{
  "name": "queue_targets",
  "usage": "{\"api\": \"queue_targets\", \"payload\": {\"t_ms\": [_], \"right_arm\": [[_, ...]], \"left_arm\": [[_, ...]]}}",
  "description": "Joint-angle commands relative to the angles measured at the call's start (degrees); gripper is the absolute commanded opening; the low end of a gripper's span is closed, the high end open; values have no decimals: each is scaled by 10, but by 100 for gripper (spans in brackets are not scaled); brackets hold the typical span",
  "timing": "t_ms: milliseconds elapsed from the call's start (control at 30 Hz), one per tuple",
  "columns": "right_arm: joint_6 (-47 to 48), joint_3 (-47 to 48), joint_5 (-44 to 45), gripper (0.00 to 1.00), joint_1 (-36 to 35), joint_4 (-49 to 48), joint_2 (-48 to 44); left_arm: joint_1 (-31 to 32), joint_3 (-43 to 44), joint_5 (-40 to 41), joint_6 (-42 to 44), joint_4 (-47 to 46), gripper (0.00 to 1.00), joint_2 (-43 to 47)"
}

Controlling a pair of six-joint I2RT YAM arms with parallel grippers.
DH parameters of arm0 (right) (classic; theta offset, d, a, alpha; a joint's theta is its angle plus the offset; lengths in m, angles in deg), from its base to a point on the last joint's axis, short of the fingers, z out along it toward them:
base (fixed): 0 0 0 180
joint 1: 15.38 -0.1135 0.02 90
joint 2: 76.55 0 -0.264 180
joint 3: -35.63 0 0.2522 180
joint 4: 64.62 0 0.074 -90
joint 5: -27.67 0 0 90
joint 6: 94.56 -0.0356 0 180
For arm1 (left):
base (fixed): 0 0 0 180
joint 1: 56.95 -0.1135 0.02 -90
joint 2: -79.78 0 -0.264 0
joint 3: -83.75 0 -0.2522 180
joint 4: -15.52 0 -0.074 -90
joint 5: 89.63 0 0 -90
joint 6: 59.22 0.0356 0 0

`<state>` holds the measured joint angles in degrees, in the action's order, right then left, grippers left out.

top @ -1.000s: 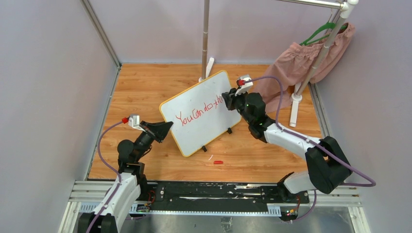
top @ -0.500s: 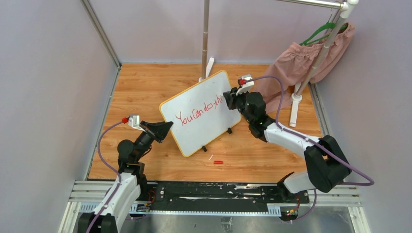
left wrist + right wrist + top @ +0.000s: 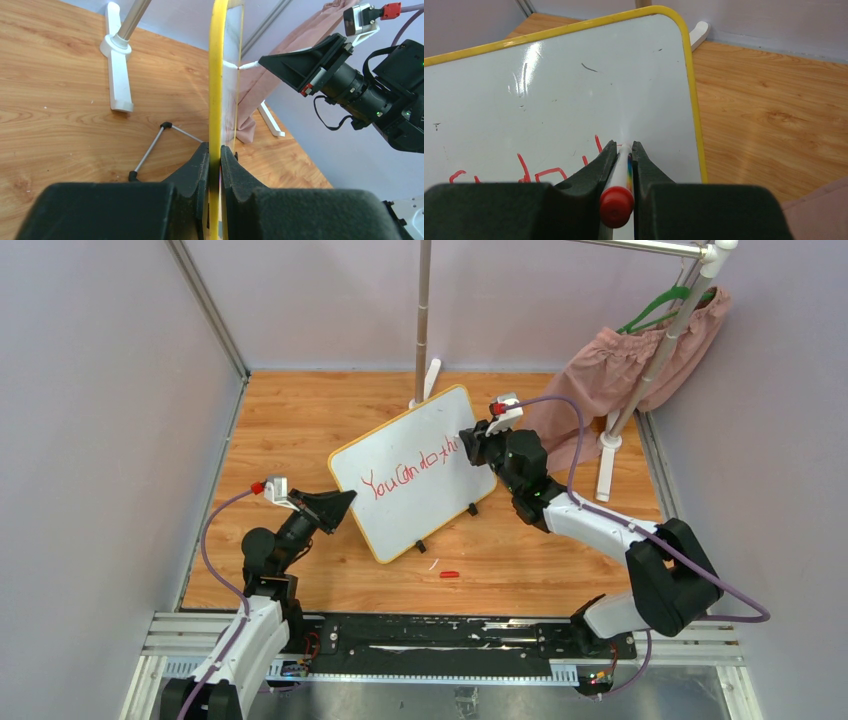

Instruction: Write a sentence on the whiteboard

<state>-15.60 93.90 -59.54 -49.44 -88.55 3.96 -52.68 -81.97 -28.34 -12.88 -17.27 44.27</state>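
The whiteboard (image 3: 420, 455), white with a yellow rim, stands tilted on the wooden floor. Red writing (image 3: 408, 475) on it reads "You can do th", its right end hidden behind my right gripper. My left gripper (image 3: 345, 502) is shut on the board's lower left rim; in the left wrist view both pads (image 3: 200, 165) pinch the yellow edge (image 3: 216, 90). My right gripper (image 3: 470, 445) is shut on a white marker with a red end (image 3: 617, 206), its tip at the board face (image 3: 574, 100) just right of the last red strokes (image 3: 596, 145).
A red marker cap (image 3: 449, 573) lies on the floor in front of the board. A white garment rack's pole (image 3: 423, 310) and foot (image 3: 116, 75) stand behind the board. A pink garment (image 3: 620, 370) hangs at the right, close to the right arm. Grey walls enclose the sides.
The right gripper with the marker has shifted very slightly at the end of the writing. The left gripper and the board have not moved.
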Motion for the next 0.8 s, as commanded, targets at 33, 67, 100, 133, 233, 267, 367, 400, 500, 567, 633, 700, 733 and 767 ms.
{"api": "queue_targets", "payload": {"t_ms": [33,67,100,133,233,267,367,400,500,567,633,700,733,767], "right_arm": [[-4,12,-12,0,-1,-2,7],[-4,13,-13,0,-1,-2,7],[-3,13,-13,0,-2,-1,7],[-2,14,-14,0,-1,1,7],[0,14,-14,0,-2,3,5],[1,14,-16,0,-1,5,4],[1,12,-16,0,-1,8,4],[-1,12,-16,0,-1,8,4],[-3,10,-15,0,-1,7,4],[-3,9,-10,0,-2,9,0],[-7,3,-2,0,-1,3,-7],[-7,0,-2,0,0,1,-17],[-7,-1,-3,0,0,3,-23],[-6,0,-4,0,0,5,-32]], "left_arm": [[4,-90,9,25,11,0,0],[4,-90,9,25,11,0,0],[4,-90,9,25,11,0,-1],[4,-90,9,25,11,0,0],[4,-90,10,26,11,0,0],[4,-90,9,26,11,0,0],[4,-90,9,26,11,0,-1],[4,-90,9,26,11,0,0],[4,-90,10,26,11,0,0],[4,-90,10,26,11,0,-2],[4,-90,11,26,11,0,-1],[4,-90,12,27,11,0,-1],[4,-90,13,28,11,0,-2],[4,-90,15,28,12,0,-2]]}}
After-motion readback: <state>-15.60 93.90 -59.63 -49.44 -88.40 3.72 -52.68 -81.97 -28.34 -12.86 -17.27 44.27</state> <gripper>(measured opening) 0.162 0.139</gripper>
